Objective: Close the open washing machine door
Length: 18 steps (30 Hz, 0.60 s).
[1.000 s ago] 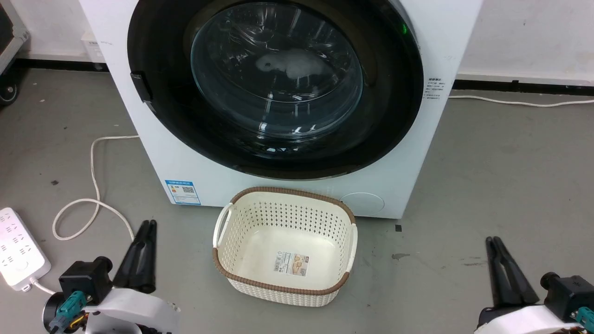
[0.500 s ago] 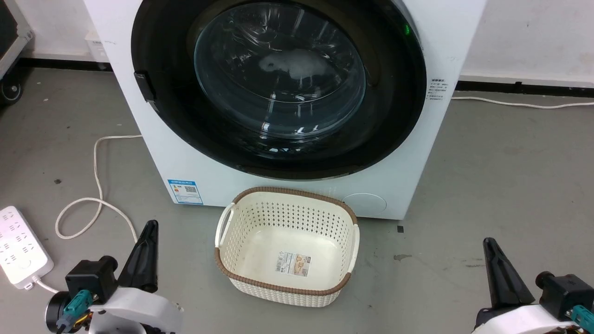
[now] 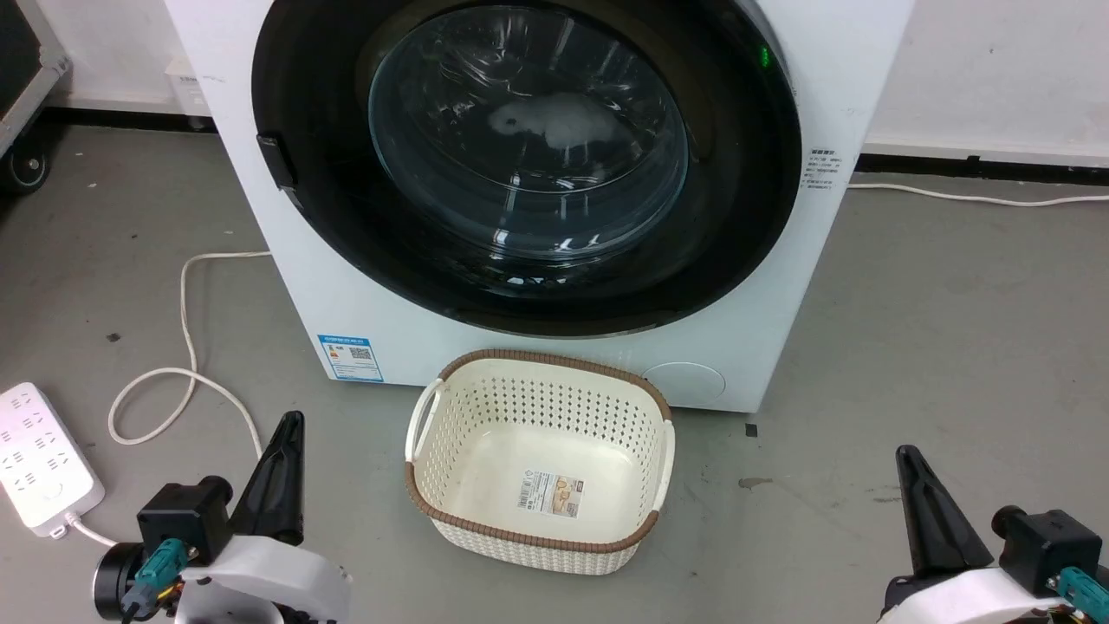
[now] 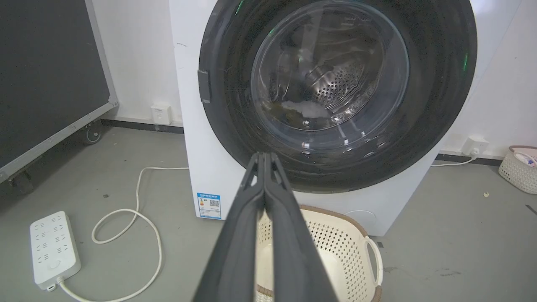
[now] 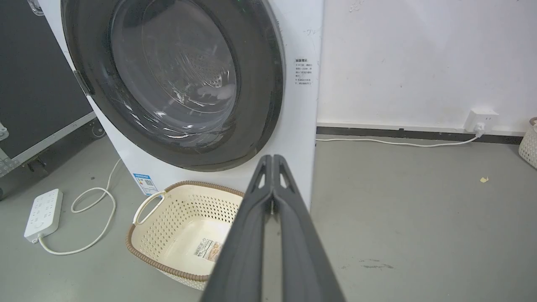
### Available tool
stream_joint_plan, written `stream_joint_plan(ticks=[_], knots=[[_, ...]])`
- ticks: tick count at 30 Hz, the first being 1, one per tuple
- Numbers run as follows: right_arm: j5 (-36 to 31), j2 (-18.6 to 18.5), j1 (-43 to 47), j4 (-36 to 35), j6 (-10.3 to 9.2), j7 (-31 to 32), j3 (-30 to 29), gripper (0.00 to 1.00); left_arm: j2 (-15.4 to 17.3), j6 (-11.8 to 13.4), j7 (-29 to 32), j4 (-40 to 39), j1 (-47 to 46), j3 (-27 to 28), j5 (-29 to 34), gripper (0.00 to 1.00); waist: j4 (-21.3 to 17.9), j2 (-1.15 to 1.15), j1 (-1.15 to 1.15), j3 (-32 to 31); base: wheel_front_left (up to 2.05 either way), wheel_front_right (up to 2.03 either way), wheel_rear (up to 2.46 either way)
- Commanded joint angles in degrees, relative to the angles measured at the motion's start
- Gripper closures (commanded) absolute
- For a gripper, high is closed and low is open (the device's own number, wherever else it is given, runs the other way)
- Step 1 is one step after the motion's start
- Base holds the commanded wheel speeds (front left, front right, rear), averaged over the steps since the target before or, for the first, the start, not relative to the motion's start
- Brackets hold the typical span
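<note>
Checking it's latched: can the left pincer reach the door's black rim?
Probably yes. The left pincer, shut, sits left of the basket, and nothing stands between it and the washing machine door.

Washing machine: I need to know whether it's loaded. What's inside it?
Through the door glass, a perforated steel drum with a whitish lump lying low in it. What the lump is, and the drum's edges behind the black rim, can't be seen.
</note>
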Motion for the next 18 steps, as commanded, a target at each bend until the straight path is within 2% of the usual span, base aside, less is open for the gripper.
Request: stream_joint_plan(ticks=[1,18], knots=[[-0.5,-0.1,-0.8,-0.2,-0.01,0.3,0.2,1.0,-0.5,-0.2,0.4,-0.4,0.4,0.3,0.9,1.0,0.1,0.0,0.0,0.0,0.0,0.0,0.0],[-1.6,-0.1,-1.3,-0.3,-0.02,1.3,0.7,1.0,-2.2,-0.3,1.6,-0.8,0.7,1.1,4.0,1.0,0.5,0.0,0.0,-0.1,0.0,0.0,0.0]])
